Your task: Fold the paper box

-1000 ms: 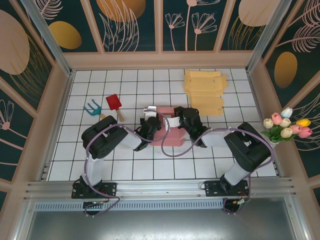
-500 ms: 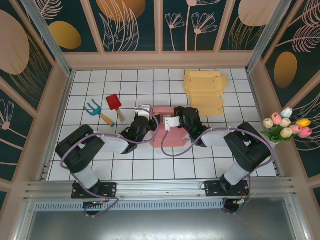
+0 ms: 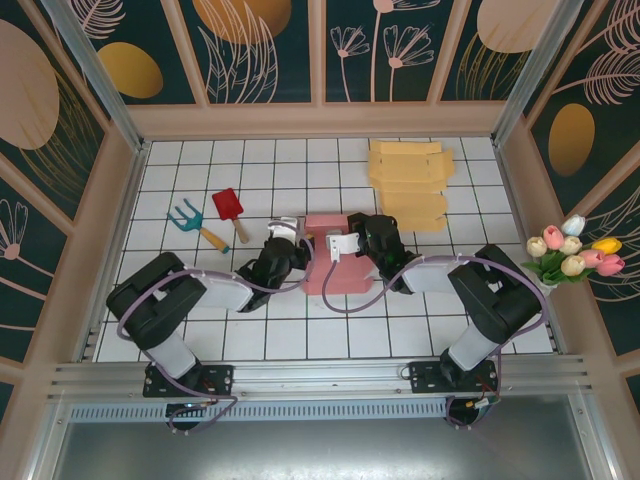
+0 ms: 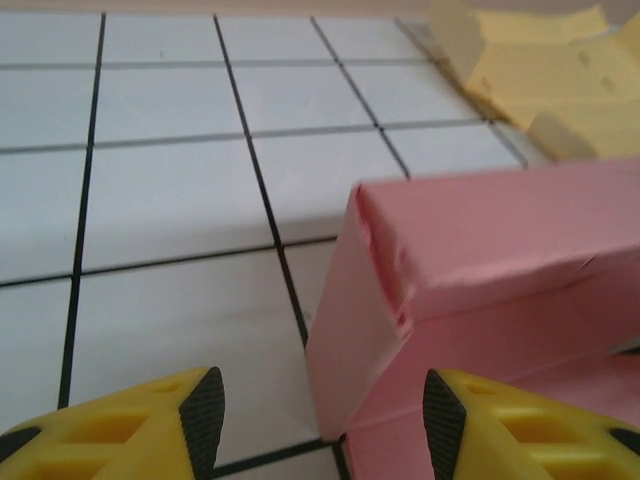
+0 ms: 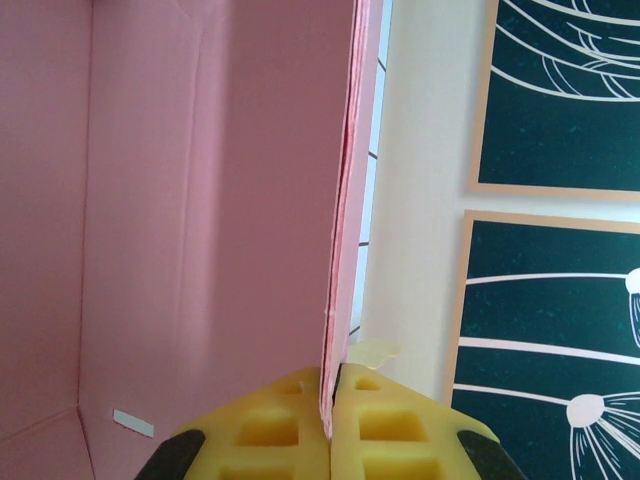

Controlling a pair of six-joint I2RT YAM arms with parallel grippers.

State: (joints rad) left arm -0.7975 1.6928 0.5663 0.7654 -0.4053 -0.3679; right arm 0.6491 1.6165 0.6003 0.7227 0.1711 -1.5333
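The pink paper box (image 3: 335, 268) stands partly folded at the table's middle. My right gripper (image 3: 341, 247) is over its right part, and in the right wrist view it (image 5: 331, 425) is shut on the thin edge of an upright pink wall (image 5: 345, 200), with the box's inside (image 5: 180, 200) to the left. My left gripper (image 3: 296, 246) sits at the box's left side. In the left wrist view it (image 4: 322, 415) is open, and the box's near corner panel (image 4: 355, 330) stands between the black pads (image 4: 205, 410) without touching them.
A stack of flat yellow box blanks (image 3: 408, 183) lies at the back right and also shows in the left wrist view (image 4: 540, 70). A red shovel (image 3: 228, 207) and a teal rake (image 3: 185, 215) lie to the left. Tulips (image 3: 575, 250) stand at the right edge.
The left arm has swung out to the left, and its gripper has drawn back slightly from the box's left side. The right gripper and the box have kept still.
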